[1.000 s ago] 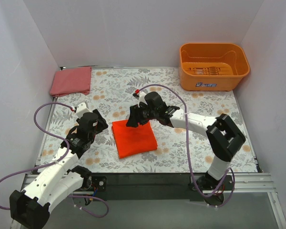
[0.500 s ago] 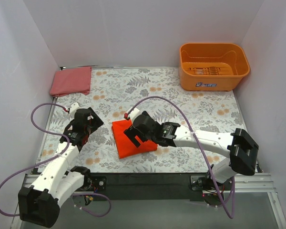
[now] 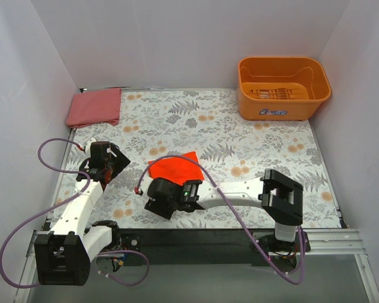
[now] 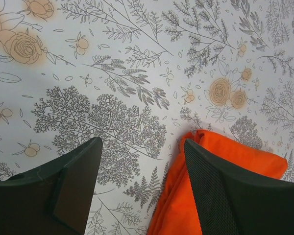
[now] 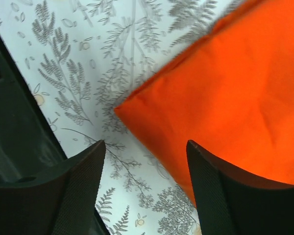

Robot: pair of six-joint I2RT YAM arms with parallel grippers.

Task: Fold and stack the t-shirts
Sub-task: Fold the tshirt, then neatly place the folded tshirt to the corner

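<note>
The vivid orange-red t-shirt (image 3: 175,168) lies folded on the floral table, its near part hidden under my right arm. In the right wrist view a corner of the orange-red t-shirt (image 5: 225,83) lies just ahead of the open right gripper (image 5: 144,143), with nothing between the fingers. That right gripper (image 3: 155,203) hangs low at the shirt's near-left corner. To the shirt's left my left gripper (image 3: 115,163) is open too. In its own view the left gripper (image 4: 141,142) stands over bare cloth, and the shirt's edge (image 4: 240,154) shows behind the right finger. The pinkish-red t-shirt (image 3: 95,106) rests folded at the back left.
An orange plastic tub (image 3: 283,87) stands at the back right corner. White walls close in the table on three sides. A black frame bar (image 3: 196,238) runs along the near edge, and a dark structure (image 5: 10,122) shows left in the right wrist view.
My right arm swung from the shirt's far side down to its near-left corner, close to the table's front edge. The left arm drew back to the left. Both grippers opened wider.
</note>
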